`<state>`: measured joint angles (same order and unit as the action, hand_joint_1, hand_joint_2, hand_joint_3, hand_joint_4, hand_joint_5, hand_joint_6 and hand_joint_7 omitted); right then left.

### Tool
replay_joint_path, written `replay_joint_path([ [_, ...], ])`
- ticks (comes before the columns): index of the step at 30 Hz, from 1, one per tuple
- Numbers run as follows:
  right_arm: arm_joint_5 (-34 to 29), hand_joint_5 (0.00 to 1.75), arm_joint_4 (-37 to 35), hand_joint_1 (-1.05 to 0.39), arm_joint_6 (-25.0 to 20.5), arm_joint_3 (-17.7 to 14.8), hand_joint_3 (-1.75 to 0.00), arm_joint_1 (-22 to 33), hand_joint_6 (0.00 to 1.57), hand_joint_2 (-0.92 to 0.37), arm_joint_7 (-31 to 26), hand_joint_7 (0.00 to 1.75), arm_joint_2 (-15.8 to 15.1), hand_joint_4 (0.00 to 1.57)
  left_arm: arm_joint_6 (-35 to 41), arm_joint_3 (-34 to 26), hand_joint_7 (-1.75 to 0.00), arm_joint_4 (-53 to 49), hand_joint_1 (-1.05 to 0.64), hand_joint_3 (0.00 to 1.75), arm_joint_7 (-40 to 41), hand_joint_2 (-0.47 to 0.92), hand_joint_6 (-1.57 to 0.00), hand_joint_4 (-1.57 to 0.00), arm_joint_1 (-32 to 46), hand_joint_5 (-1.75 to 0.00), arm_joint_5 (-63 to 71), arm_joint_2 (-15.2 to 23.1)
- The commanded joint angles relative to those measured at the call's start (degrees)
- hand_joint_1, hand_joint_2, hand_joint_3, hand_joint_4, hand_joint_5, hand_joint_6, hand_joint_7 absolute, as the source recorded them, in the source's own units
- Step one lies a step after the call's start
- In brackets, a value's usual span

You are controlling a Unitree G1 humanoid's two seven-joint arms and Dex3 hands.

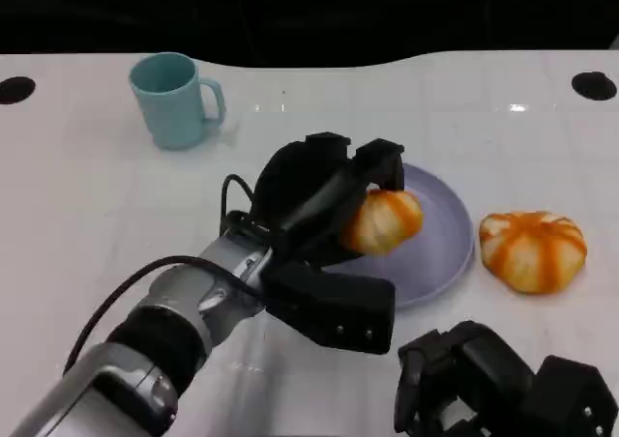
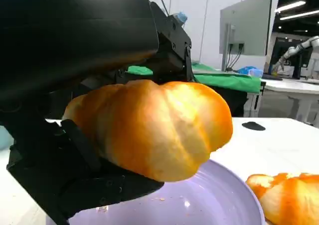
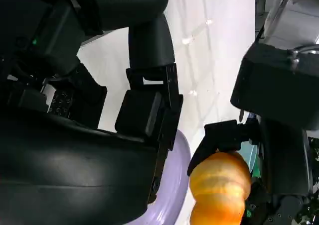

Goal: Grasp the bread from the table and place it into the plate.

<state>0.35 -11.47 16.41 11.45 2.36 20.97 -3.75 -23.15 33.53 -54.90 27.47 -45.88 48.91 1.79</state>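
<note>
Left hand (image 1: 324,215): reaches forward over the near-left rim of the plate (image 1: 440,263), fingers wrapped around the bread (image 1: 382,221).
Bread: held just above the plate's surface, not resting on it.
Right hand (image 1: 503,384): low at the near table edge, fingers curled in, holding nothing.
Second bun (image 1: 533,249): beyond the right hand, just beside the plate's rim.
Cup (image 1: 176,100): far-left of the left hand, well apart.

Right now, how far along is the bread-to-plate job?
Grasp looks done: the left hand holds an orange-striped bread roll over the lavender plate, apparently not yet set down. Left: lower and release. A second striped roll lies on the white table beside the plate. The right hand holds nothing.
</note>
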Motion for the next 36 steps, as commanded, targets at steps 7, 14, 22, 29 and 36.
replay_joint_path([
  [7, -0.12, 1.3, 1.11, -1.05, -0.35, 0.24, -1.38, 0.54, 1.57, -0.12, -0.56, 1.04, -0.2, 1.53, 9.12, 3.95, -0.02, 3.26, -0.63, 0.04, -10.6, 0.92, -0.39, -0.39, -1.99, -0.67, 2.49, 1.86],
  [14, 0.08, 1.3, 0.91, -1.05, -0.51, 0.15, -1.38, 0.43, 1.57, -0.12, -0.49, 1.05, -0.35, 1.54, 13.99, 5.42, 0.0, 9.89, -0.78, 0.04, -15.41, 0.92, -0.24, -0.32, -0.42, -0.41, 3.99, 3.94],
  [22, 0.2, 1.29, 0.21, -1.05, 0.29, -0.11, -1.36, 0.17, 1.57, -0.13, -0.55, 1.05, -0.31, 1.55, 14.79, 5.08, 0.0, 14.47, -0.8, 0.07, -17.91, 0.92, -0.2, -0.3, 1.35, -0.37, 3.3, 5.63],
  [29, -0.11, 1.29, 0.21, -1.05, 0.5, -0.33, -1.38, 0.0, 1.57, -0.12, -0.71, 1.06, -0.69, 1.57, 11.79, 2.66, 0.0, 19.71, -0.81, 0.11, -20.05, 0.92, -0.2, -0.33, 5.03, -0.35, -0.89, 8.15],
  [36, 0.67, 1.29, -0.51, -1.05, 0.88, -0.65, -1.38, -0.14, 1.57, -0.12, -0.2, 1.07, -0.57, 1.56, 6.09, -2.28, -0.01, 27.84, -0.78, 0.15, -23.98, 0.92, -0.21, -0.34, 11.17, -0.36, -8.83, 11.57],
])
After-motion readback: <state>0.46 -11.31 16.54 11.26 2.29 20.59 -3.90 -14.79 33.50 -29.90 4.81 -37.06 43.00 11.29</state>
